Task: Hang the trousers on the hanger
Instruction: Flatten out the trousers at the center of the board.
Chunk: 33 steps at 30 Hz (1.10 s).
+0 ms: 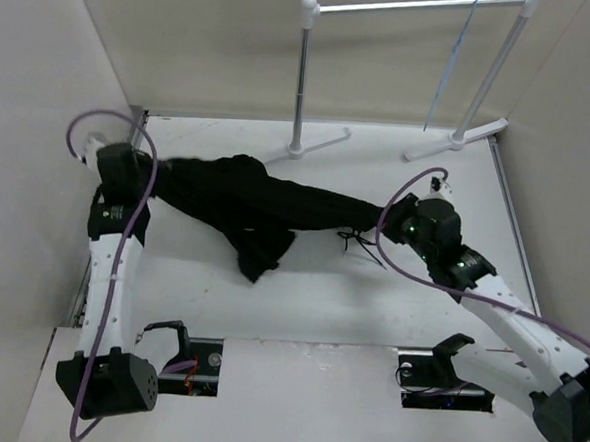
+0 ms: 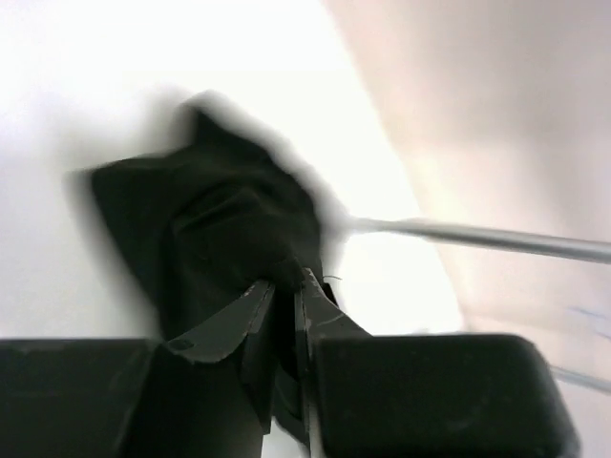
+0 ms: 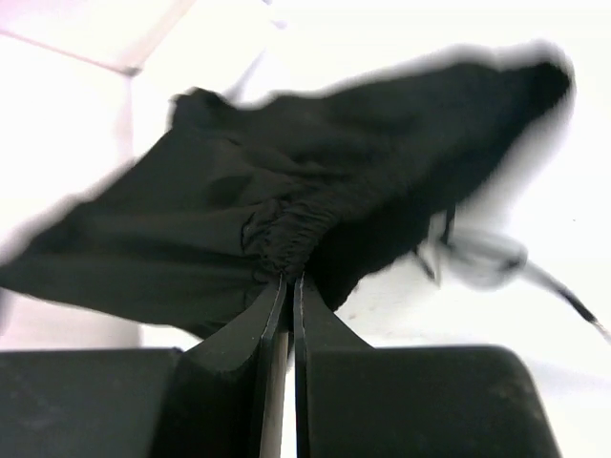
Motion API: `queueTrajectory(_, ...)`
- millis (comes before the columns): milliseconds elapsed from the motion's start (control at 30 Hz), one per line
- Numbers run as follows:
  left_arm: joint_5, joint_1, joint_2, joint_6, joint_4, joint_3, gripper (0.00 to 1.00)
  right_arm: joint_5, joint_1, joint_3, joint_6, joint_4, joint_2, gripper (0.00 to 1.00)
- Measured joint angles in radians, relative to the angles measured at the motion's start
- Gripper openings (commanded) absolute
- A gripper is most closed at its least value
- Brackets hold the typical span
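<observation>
Nearest me, both grips are already made. My left pincer (image 2: pixel 286 283) is clamped on a fold of black cloth at the left end of the trousers (image 1: pixel 256 204), close to the left wall. My right pincer (image 3: pixel 289 279) is closed tight on the gathered waistband. Between them the trousers span the bench (image 1: pixel 319 313) in a long dark band, with one part flopping toward me. The drawstring (image 1: pixel 359 243) trails loose just beside my right pincer. I cannot tell whether the cloth is lifted clear of the bench.

I judge the right grasp done and the left one about to be redone. Farther back stands the rack (image 1: pixel 408 5). The hanger (image 1: pixel 447 75) dangles from its rail near the right post, well apart from the cloth.

Next I should open my left pincer and take a new hold of the cloth, and only later bring it back to drape over the hanger's lower bar. That bar is thin, and the hanger looks free to swing.
</observation>
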Motion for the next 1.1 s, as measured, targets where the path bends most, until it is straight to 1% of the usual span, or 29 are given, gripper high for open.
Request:
queueTrajectory(67, 0.011, -0.035, 0.000, 0.011, -0.007, 0.179, 0.08, -0.011, -0.010, 0.027, -0.021, -0.045, -0.067, 0.07)
queueTrajectory(133, 0.001, -0.116, -0.002, 0.029, -0.008, 0.316, 0.09, -0.017, -0.042, 0.070, -0.050, -0.105, -0.136, 0.08)
queueTrajectory(167, -0.011, -0.163, -0.004, 0.040, -0.009, 0.360, 0.09, -0.015, -0.068, 0.098, -0.067, -0.138, -0.166, 0.08)
queueTrajectory(233, -0.063, -0.279, -0.003, 0.074, -0.019, 0.430, 0.10, -0.012, -0.124, 0.162, -0.103, -0.198, -0.206, 0.08)
queueTrajectory(300, -0.135, -0.387, 0.020, 0.129, -0.040, 0.481, 0.10, -0.015, -0.174, 0.230, -0.135, -0.241, -0.211, 0.08)
queueTrajectory(400, -0.259, -0.504, 0.074, 0.216, -0.065, 0.536, 0.10, -0.040, -0.230, 0.330, -0.168, -0.278, -0.173, 0.07)
queueTrajectory(467, -0.338, -0.556, 0.116, 0.267, -0.076, 0.551, 0.11, -0.055, -0.248, 0.393, -0.185, -0.294, -0.137, 0.08)
queueTrajectory(567, -0.433, -0.616, 0.145, 0.314, -0.114, 0.508, 0.11, -0.073, -0.253, 0.432, -0.203, -0.313, -0.113, 0.09)
queueTrajectory(633, -0.491, -0.653, 0.109, 0.321, -0.133, 0.409, 0.11, -0.080, -0.249, 0.416, -0.208, -0.343, -0.148, 0.09)
queueTrajectory(700, -0.548, -0.698, 0.036, 0.302, -0.172, 0.271, 0.15, -0.079, -0.235, 0.344, -0.204, -0.361, -0.224, 0.07)
queueTrajectory(733, -0.575, -0.729, -0.009, 0.278, -0.204, 0.193, 0.20, -0.078, -0.225, 0.283, -0.196, -0.374, -0.278, 0.07)
queueTrajectory(800, -0.605, -0.795, -0.087, 0.215, -0.285, 0.058, 0.36, -0.071, -0.215, 0.145, -0.174, -0.430, -0.386, 0.06)
queueTrajectory(833, -0.608, -0.826, -0.111, 0.182, -0.321, 0.005, 0.46, -0.068, -0.223, 0.083, -0.164, -0.476, -0.430, 0.06)
queueTrajectory(900, -0.604, -0.853, -0.135, 0.133, -0.377, -0.066, 0.61, -0.056, -0.283, -0.006, -0.149, -0.566, -0.470, 0.06)
queueTrajectory(933, -0.602, -0.850, -0.140, 0.114, -0.395, -0.085, 0.66, -0.056, -0.332, -0.034, -0.145, -0.603, -0.471, 0.06)
queueTrajectory(1000, -0.592, -0.807, -0.156, 0.088, -0.418, -0.106, 0.71, -0.055, -0.423, -0.064, -0.134, -0.644, -0.465, 0.05)
queueTrajectory(1100, -0.562, -0.653, -0.190, 0.076, -0.417, -0.107, 0.69, -0.056, -0.478, -0.066, -0.121, -0.644, -0.437, 0.05)
